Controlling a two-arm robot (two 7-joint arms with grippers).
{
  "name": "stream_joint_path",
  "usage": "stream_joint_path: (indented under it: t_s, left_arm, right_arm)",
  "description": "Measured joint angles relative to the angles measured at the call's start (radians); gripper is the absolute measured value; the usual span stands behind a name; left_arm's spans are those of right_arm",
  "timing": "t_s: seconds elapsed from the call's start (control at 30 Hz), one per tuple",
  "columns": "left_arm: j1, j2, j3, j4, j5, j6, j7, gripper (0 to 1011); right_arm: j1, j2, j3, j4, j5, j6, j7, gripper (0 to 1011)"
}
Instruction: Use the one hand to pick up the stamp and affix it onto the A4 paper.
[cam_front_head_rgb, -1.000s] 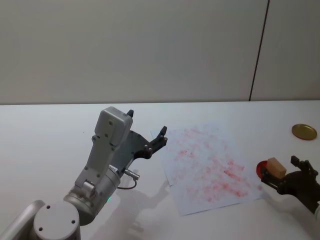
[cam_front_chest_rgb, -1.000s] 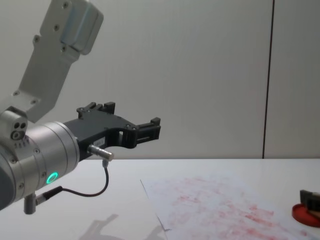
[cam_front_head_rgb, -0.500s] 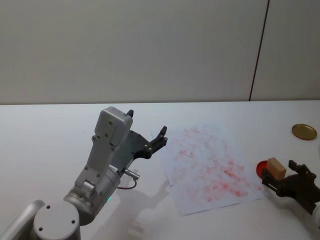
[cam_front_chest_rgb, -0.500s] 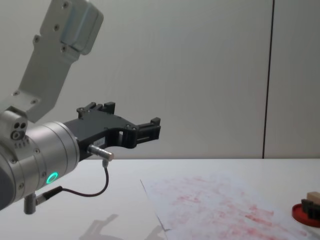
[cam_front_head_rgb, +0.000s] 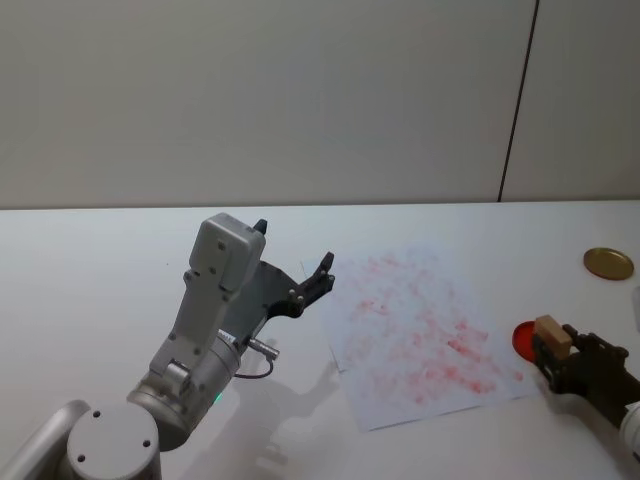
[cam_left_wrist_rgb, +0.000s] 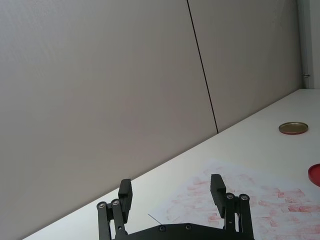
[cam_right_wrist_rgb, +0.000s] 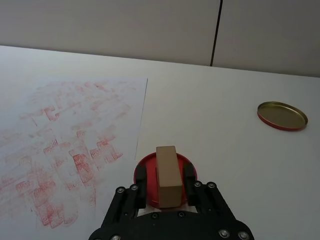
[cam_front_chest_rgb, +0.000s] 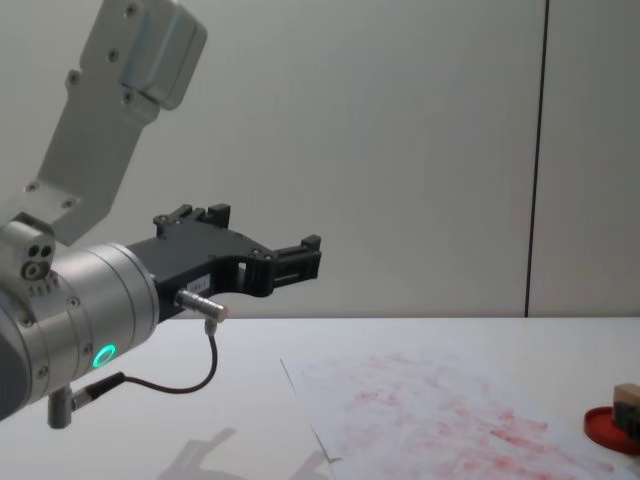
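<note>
I have the right gripper (cam_right_wrist_rgb: 165, 186) closing, its fingers (cam_right_wrist_rgb: 141, 181) flanking the stamp (cam_right_wrist_rgb: 168, 175). The stamp stands upright on the red ink pad (cam_right_wrist_rgb: 148, 165), at 3 o'clock from the A4 paper (cam_front_head_rgb: 420, 335). The left gripper (cam_front_head_rgb: 295, 247) hovers open at the paper's 9 o'clock.

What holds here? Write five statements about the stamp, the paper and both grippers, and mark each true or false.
1. The small tan wooden block stamp stands on the round red ink pad. True.
2. The right gripper straddles the stamp. True.
3. The stamp rests on the white A4 paper. False: it is on the pad, beside the paper's edge.
4. The left gripper holds the round gold lid. False: it is open and empty, and the lid lies on the table.
5. The paper is blank. False: red stamp marks cover it.
</note>
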Motion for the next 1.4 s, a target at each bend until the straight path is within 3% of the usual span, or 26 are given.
stream_joint_path:
  t_s: [0.17, 0.33, 0.63, 1.0, 1.4]
  left_arm:
    - [0.000, 0.000, 0.000, 0.000, 0.000, 0.000, 0.000, 993]
    - [0.000, 0.000, 0.000, 0.000, 0.000, 0.000, 0.000, 993]
    - [0.000, 0.000, 0.000, 0.000, 0.000, 0.000, 0.000, 993]
    - [0.000, 0.000, 0.000, 0.000, 0.000, 0.000, 0.000, 993]
    - [0.000, 0.000, 0.000, 0.000, 0.000, 0.000, 0.000, 993]
  right_arm:
    - [0.004, -0.003, -0.001, 0.008, -0.005, -0.009, 0.002, 310]
    - [0.006, -0.004, -0.003, 0.010, -0.018, -0.023, 0.005, 220]
    - [0.006, -0.009, -0.012, -0.003, -0.052, -0.062, 0.026, 220]
    - [0.007, -0.025, -0.039, -0.055, -0.078, -0.098, 0.104, 220]
    - [0.008, -0.059, -0.082, -0.090, -0.082, -0.086, 0.173, 220]
